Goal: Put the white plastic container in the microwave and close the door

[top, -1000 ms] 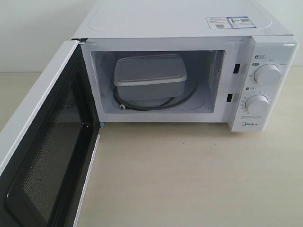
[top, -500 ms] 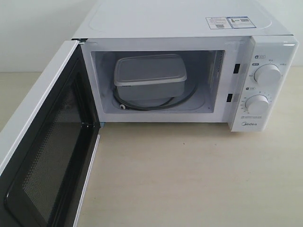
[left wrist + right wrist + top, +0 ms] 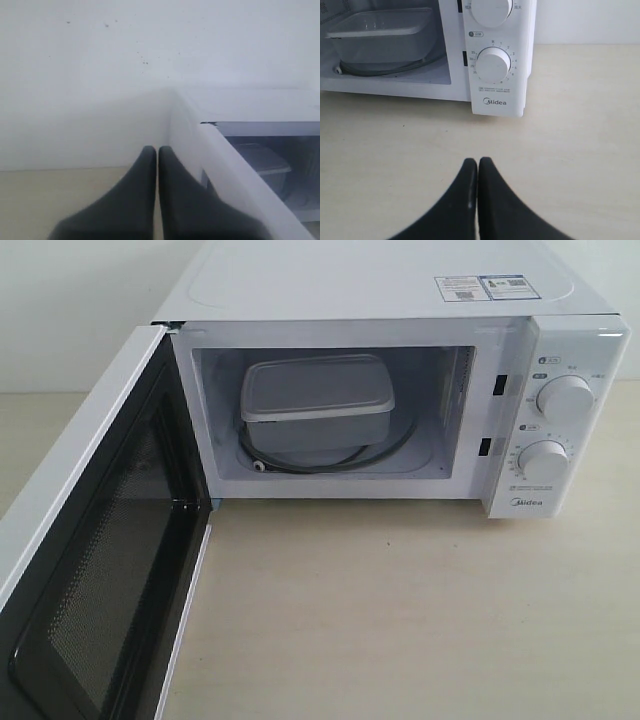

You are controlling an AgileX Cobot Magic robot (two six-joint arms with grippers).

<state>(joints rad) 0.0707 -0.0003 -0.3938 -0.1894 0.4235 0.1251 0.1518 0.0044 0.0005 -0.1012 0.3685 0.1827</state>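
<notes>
Door [image 3: 100,570] first, filling the lower left of the outside view: it stands swung wide, black mesh face toward the camera. Against the frames from the last second I see nothing moved, neither door nor box, and no arm shows in that view. My left gripper [image 3: 157,149] appears only in its wrist camera, both fingers pressed together with nothing between them, on the outer side of the door's white edge.

Just left of centre in the outside view, the plastic box [image 3: 315,400] sits lidded inside the microwave [image 3: 380,280], over the dark turntable ring [image 3: 380,455], toward the back of the cavity. So I judge the first half done and only the closing left. My left gripper's rise reads to me as a move before the push.

At the right, two round dials [image 3: 565,397] stack on the control panel. My right gripper [image 3: 478,161] is likewise pinched closed and empty, low over the table [image 3: 570,125] in front of the lower dial and well apart from it.

The table is pale beige and matt. Behind the microwave is a plain white wall [image 3: 70,310].
</notes>
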